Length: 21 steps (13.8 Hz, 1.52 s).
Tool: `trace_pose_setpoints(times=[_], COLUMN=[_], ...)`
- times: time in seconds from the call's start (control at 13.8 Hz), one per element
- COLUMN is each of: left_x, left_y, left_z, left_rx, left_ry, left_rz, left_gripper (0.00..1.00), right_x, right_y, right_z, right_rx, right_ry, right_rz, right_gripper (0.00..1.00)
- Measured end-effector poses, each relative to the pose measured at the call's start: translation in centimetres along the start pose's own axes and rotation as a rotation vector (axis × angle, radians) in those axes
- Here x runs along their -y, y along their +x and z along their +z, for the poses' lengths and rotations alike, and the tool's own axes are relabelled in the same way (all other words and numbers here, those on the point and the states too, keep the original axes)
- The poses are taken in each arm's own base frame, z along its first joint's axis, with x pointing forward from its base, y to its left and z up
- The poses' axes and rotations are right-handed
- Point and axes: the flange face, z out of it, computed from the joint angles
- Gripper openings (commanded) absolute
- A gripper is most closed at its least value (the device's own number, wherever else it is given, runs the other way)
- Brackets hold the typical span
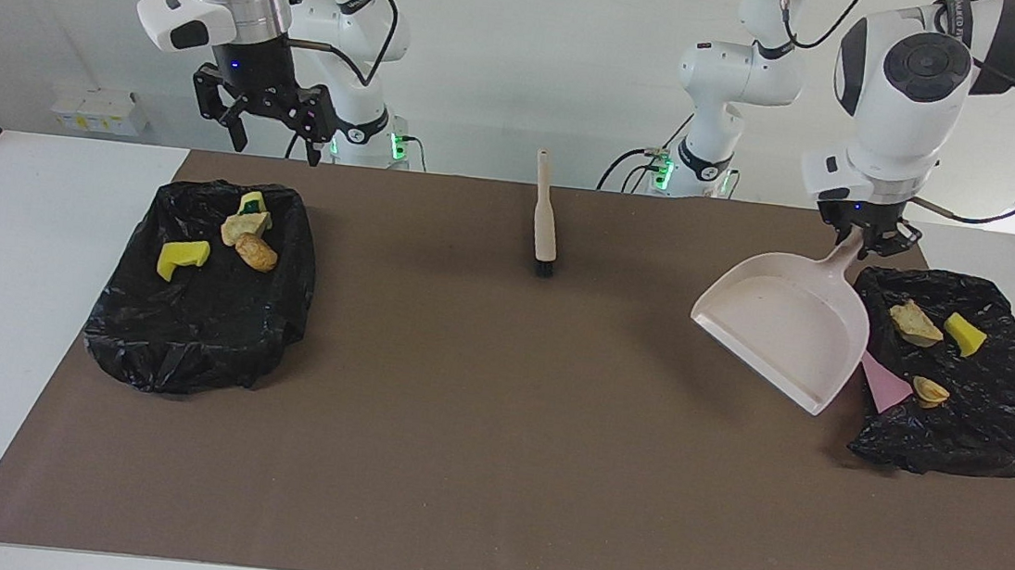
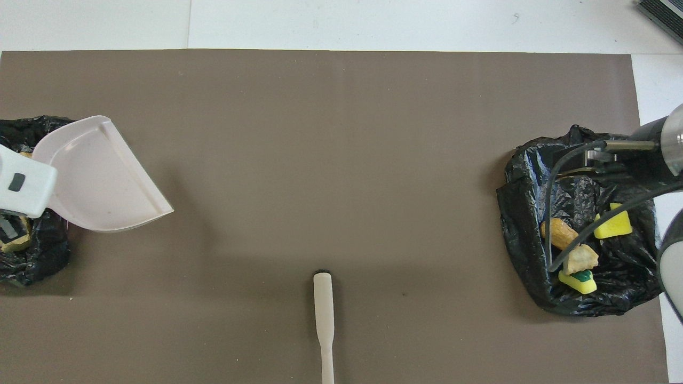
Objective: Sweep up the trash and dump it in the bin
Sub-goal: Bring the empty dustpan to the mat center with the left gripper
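In the overhead view we see the bin (image 2: 32,256) under the dustpan (image 2: 101,176) only partly: the picture's edge cuts it, and the pan and the left arm's white housing (image 2: 24,186) cover most of its trash. The brush (image 2: 324,320) handle is cut off at the bottom edge.

The brown mat (image 1: 475,431) lies open between the two black bins (image 1: 204,293) (image 1: 963,385), broken only by the brush (image 1: 545,219) near the robots and the raised dustpan (image 1: 787,326) beside one bin.
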Motion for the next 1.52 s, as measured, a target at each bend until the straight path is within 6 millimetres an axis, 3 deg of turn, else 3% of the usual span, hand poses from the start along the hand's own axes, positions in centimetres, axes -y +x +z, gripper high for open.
trace_pose_setpoints(times=[0.36,0.65,1.23,1.52], left_x=[-5.8,-9.5,-19.0,-20.9], left_y=[4.6,8.7,19.0,21.7], left_z=[-0.1,0.9,5.7,7.6], left_rx=[-0.143,-0.207,-0.265,-0.299], left_ry=[-0.081,-0.102,-0.168,-0.207], left_rz=[-0.267,-0.378,-0.564,-0.618], left_gripper=[0.0,0.0,0.0,0.0], right_x=[0.0,-0.1,0.8,-0.7], right_y=[0.0,0.1,1.0,0.7], right_z=[-0.1,-0.1,-1.2,-1.1], right_rx=[-0.002,-0.005,-0.105,-0.062], right_ry=[0.001,0.002,0.036,0.023], right_rz=[0.0,0.003,-0.038,-0.026], right_gripper=[1.0,1.0,1.0,1.0])
